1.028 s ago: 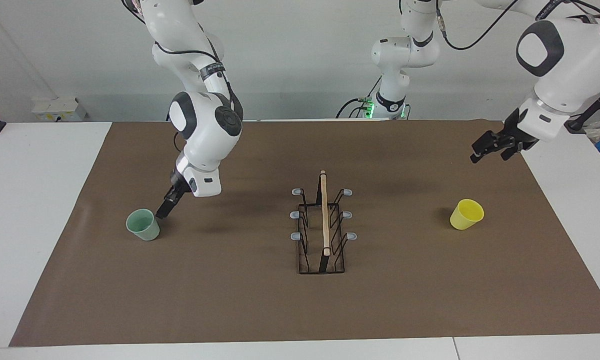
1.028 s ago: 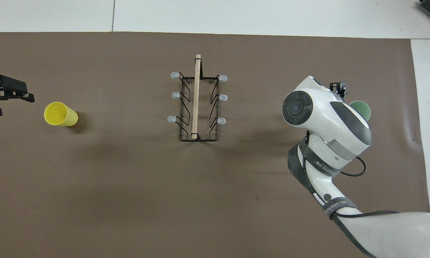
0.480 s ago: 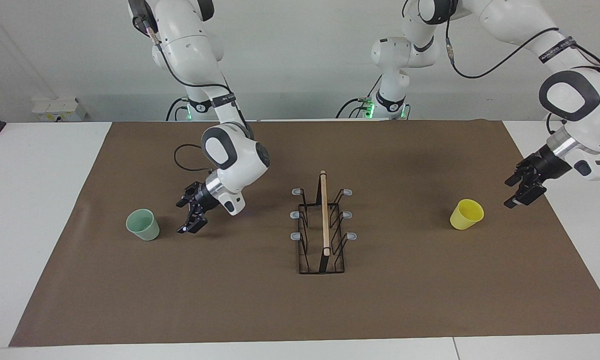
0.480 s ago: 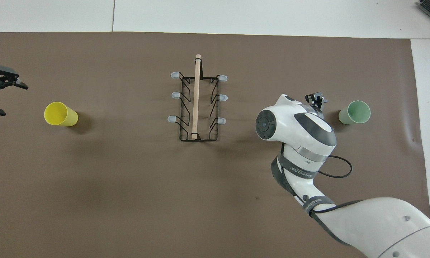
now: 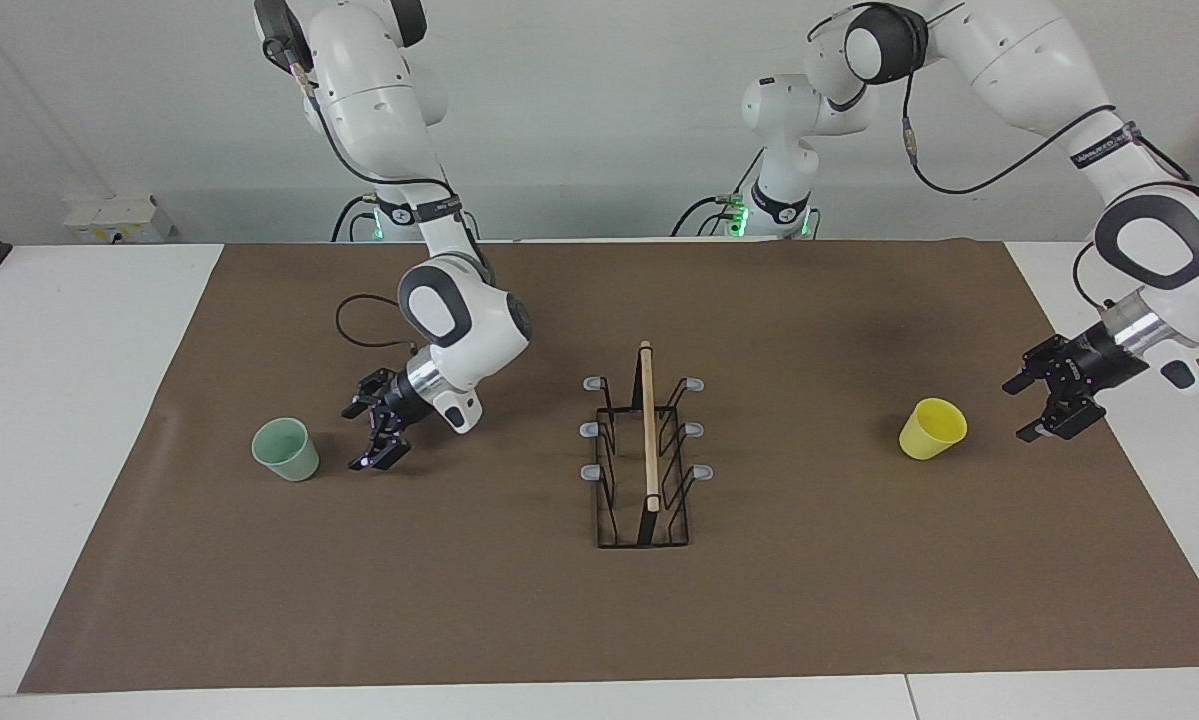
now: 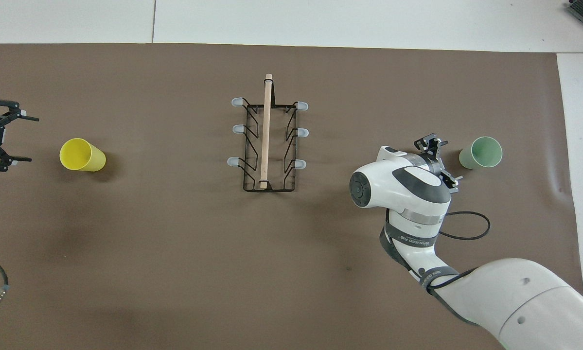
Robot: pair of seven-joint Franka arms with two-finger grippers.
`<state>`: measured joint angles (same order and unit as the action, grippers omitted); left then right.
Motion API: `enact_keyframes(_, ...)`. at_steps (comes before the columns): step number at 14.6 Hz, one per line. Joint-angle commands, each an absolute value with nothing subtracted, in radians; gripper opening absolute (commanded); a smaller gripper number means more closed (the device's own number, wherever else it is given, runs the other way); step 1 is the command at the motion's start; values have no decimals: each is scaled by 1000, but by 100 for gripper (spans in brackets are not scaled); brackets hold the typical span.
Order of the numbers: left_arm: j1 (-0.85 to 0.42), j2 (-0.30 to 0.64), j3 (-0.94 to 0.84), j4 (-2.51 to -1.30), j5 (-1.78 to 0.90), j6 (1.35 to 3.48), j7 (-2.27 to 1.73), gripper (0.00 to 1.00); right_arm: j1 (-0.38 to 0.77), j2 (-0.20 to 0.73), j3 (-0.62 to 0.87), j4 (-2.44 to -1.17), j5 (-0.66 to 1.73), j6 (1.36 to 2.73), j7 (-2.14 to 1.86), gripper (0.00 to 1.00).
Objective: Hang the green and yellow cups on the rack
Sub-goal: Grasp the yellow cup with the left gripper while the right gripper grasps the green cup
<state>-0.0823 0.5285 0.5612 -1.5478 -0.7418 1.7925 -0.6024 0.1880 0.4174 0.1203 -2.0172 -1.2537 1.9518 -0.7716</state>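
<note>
Rack (image 6: pixel 267 141) mid-mat, yellow cup (image 6: pixel 81 154) by open left gripper (image 6: pixel 21 138), green cup (image 6: pixel 482 152) by open right gripper (image 6: pixel 448 160)

I'm seeing black two-finger left gripper (image 6: pixel 13 138) cropping at overhead edge; white right arm's wrist is hiding part of right gripper (image 6: pixel 444 160).

Robotics lab: two bench-mounted Franka arms (image 5: pixel 459 310), white table (image 5: pixel 79 400) with brown mat (image 5: pixel 809 600), bare white wall (image 5: pixel 599 120).
</note>
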Motion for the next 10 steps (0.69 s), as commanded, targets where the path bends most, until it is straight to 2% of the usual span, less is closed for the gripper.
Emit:
enact_keyframes(1, -75, 603, 600, -1514, -837, 1781, -728, 100, 153, 397, 127, -2068, -1334, 1996, -720, 100)
enact_keyframes(5, -75, 634, 603, -1577, -911, 1809, -802, 100, 147, 393, 127, -2088, -1365, 2000, -658, 100)
enact_keyframes(10, -132, 578, 603, -1756, -1043, 1847, -850, 100, 124, 382, 126, -2141, -1453, 2020, -565, 100)
